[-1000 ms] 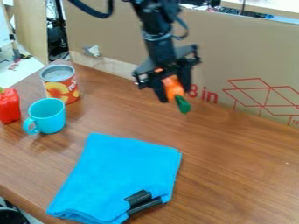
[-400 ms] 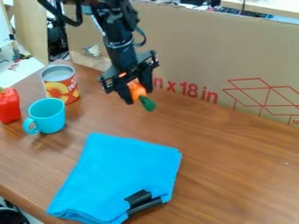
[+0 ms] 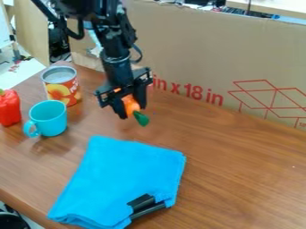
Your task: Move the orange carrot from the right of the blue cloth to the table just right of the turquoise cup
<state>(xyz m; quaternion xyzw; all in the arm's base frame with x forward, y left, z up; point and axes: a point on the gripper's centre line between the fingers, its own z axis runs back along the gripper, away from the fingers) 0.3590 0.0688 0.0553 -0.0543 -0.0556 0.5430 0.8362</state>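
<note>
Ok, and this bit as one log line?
gripper: holds orange-green toy | place: above table | nearby: turquoise mug, can, blue cloth

Cardboard panel (image 3: 197,58) behind wooden table (image 3: 239,156)

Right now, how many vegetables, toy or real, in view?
2. Red pepper at the left edge, beside the turquoise mug; orange carrot with a green top, partly covered by the hand that grips it, above the table.

Even, fairly bright light leaves a pale sheen and soft shadows on the brown tabletop (image 3: 239,152).
</note>
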